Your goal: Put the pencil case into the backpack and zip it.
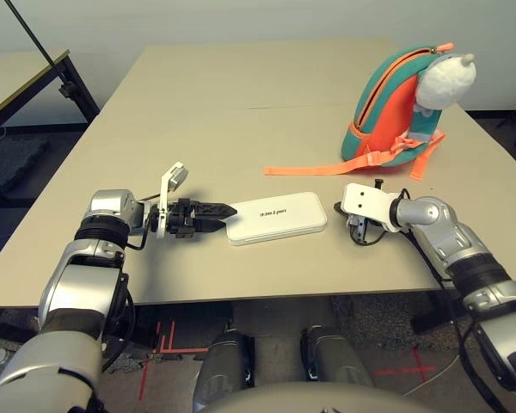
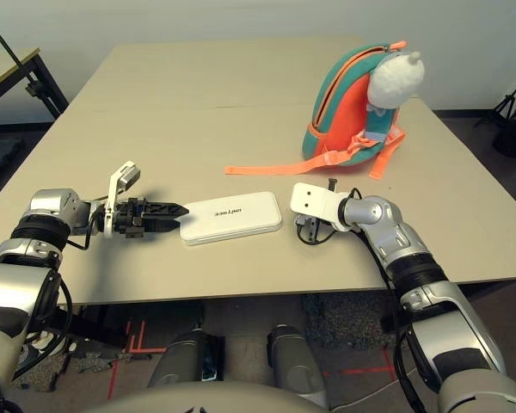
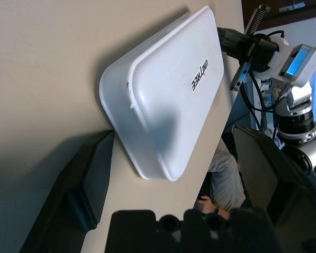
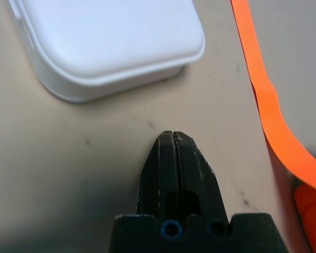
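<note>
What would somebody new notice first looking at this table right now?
Probably the bright teal and orange backpack standing at the table's far right, a long orange strap trailing toward the middle. Then the white pencil case lying flat near the front edge, the left gripper open at one end and the right gripper shut near the other.

Bright, even overhead light; soft shadows under the pencil case (image 3: 163, 89); close-ups slightly blurred.

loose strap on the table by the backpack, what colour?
Orange strap, trailing from the backpack; clearest in the left eye view.
</note>
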Robot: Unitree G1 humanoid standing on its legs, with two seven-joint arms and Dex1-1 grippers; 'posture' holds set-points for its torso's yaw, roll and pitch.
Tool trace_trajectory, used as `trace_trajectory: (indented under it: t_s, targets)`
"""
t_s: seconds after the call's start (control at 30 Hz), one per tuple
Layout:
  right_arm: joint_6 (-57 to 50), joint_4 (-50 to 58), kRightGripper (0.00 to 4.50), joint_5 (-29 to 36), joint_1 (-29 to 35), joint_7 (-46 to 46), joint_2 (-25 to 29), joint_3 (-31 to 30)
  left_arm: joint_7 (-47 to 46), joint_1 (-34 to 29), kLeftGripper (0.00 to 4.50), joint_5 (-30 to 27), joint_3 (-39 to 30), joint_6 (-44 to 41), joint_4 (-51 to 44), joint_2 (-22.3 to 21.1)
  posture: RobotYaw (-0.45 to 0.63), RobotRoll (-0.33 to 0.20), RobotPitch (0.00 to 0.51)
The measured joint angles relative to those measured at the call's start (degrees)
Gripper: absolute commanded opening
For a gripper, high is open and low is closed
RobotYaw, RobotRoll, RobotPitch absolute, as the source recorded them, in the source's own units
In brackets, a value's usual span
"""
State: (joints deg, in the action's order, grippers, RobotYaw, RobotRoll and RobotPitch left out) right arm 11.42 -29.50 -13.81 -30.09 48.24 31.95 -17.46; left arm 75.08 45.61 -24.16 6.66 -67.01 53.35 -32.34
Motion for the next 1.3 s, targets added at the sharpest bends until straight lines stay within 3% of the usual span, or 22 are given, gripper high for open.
trace_trajectory:
  t_s: [1.3]
  targets:
    - [-0.55,1.19,0.05,-0.96,-0.60,1.79,-4.09,-1.35,0.32,-0.08,4.50,0.46,0.04,-0.38,-0.47,-0.43,-0.19,0.000,0.010]
